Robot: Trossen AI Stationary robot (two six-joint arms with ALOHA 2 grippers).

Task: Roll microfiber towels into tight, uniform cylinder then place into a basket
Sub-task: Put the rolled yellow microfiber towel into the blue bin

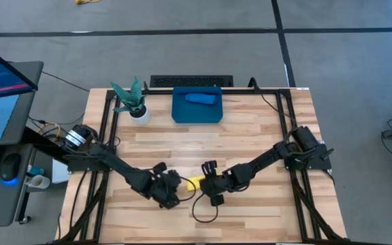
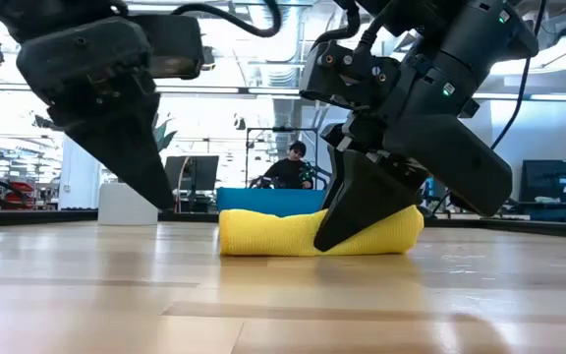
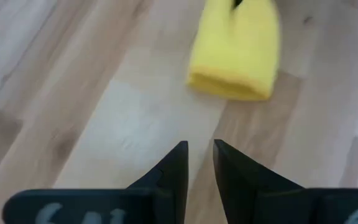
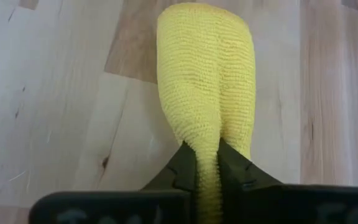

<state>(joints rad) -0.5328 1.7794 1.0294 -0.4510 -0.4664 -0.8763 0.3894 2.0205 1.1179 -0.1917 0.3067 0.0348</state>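
Observation:
A yellow towel [image 2: 263,234], rolled into a short cylinder, lies on its side on the wooden table near the front middle [image 1: 194,182]. My right gripper [image 4: 208,163] is shut on it. My left gripper [image 3: 201,163] hovers just to the left of the roll and above the table. It is open by only a narrow gap, with nothing between its fingers, and the roll [image 3: 235,56] lies ahead of it. A blue towel roll [image 1: 200,99] lies in the teal basket [image 1: 180,114] at the far middle. My right gripper pinches the yellow roll toward its right end [image 4: 207,140] between its two fingers. The cloth is squeezed into a narrow ridge there. The fingers [image 2: 347,218] slant down from the table's right and lie along the roll, which rests on the table.
A white pot with a green plant [image 1: 138,109] stands left of the basket. A dark keyboard [image 1: 191,82] lies at the far edge, and a cable loop [image 1: 206,212] hangs from my right gripper. A person [image 2: 293,167] sits in the room beyond the table.

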